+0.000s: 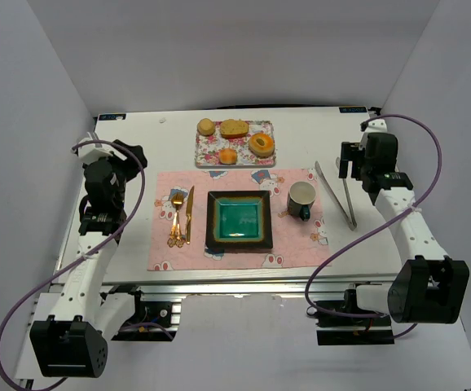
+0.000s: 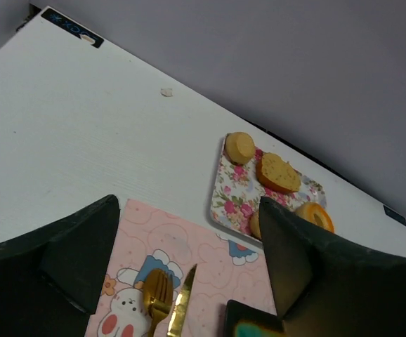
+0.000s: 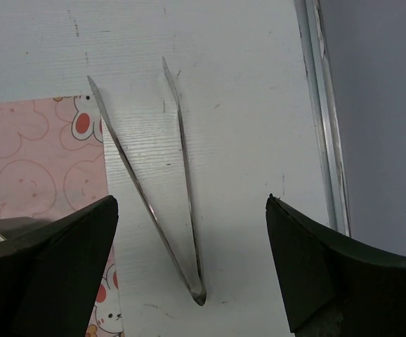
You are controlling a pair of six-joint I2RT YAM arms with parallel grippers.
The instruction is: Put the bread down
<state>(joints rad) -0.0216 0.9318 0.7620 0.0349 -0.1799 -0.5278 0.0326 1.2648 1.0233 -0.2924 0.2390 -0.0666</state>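
Left fingers [image 2: 69,253], right fingers [image 3: 55,253] wide apart, empty; tongs [image 3: 199,291] beside mug [image 1: 301,199]; bread [image 1: 235,128] on tray [image 1: 207,155].

Bread pieces [image 2: 278,173] on a floral tray [image 2: 229,197]

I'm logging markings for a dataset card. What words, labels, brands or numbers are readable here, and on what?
No text here can be read.
Far-left corner sticker on the table: dark with bluish print, too blurred to read.
Far-right corner sticker: too small to read.
Placemat and tray: printed pictures only, no lettering visible.
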